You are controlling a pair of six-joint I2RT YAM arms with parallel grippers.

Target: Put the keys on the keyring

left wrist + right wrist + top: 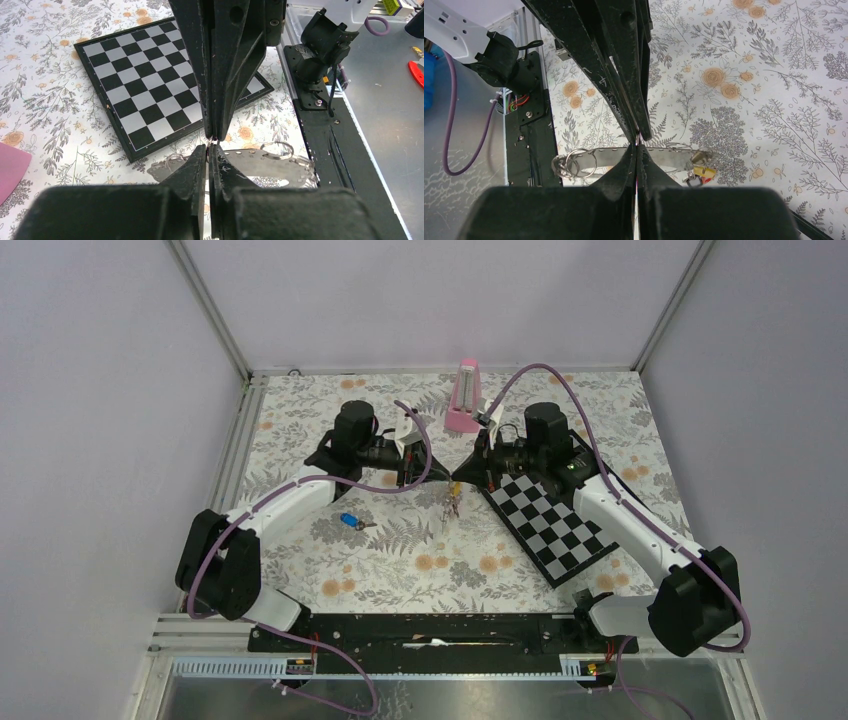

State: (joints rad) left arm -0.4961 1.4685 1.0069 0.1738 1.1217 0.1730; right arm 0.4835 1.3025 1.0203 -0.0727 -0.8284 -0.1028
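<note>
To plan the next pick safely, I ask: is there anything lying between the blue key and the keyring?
Nothing visible does: only flowered tablecloth shows between the blue key and the keyring to its right.

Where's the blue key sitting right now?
Top view: the blue key lies on the floral tablecloth left of centre, just beside the left arm's white forearm and left of the keyring.

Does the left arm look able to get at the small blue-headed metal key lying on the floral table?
Probably not yet: the left gripper looks shut on the grey strap keyring. The small blue-headed metal key lies uncovered on the table close beside that arm, so once it lets go, it likely could.
</note>
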